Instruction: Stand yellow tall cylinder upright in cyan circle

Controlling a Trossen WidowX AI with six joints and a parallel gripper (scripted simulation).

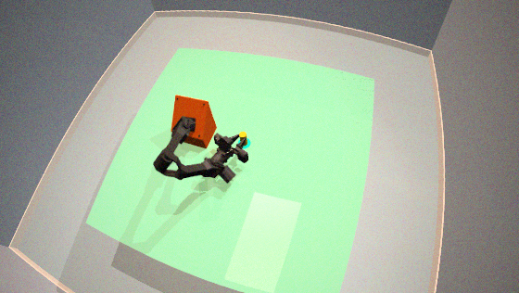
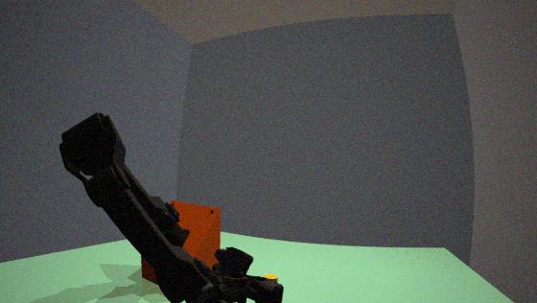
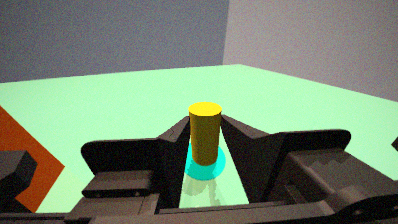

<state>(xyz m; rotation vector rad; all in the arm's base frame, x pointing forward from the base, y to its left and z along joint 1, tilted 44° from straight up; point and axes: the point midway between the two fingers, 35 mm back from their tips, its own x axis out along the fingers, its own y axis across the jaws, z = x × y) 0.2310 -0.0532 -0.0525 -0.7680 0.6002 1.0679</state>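
The yellow tall cylinder [image 1: 243,134] [image 2: 271,277] [image 3: 205,140] stands upright between the fingers. My gripper [image 1: 242,137] [image 3: 205,119] is shut on it, with one finger on each side of its upper part. The cyan circle [image 1: 247,144] [image 3: 205,174] shows around and in front of the cylinder's lower end in the wrist view. There the lower end appears within the circle's outline. Whether it touches the surface or is slightly above it I cannot tell. In the exterior view only the cylinder's top shows above the dark finger, and the circle is not visible.
The orange block [image 1: 195,111] [image 2: 198,230] [image 3: 22,160] is the arm's base, to the left of the gripper in the wrist view. A pale rectangle [image 1: 264,241] lies on the green surface [image 1: 306,116], well away from the circle.
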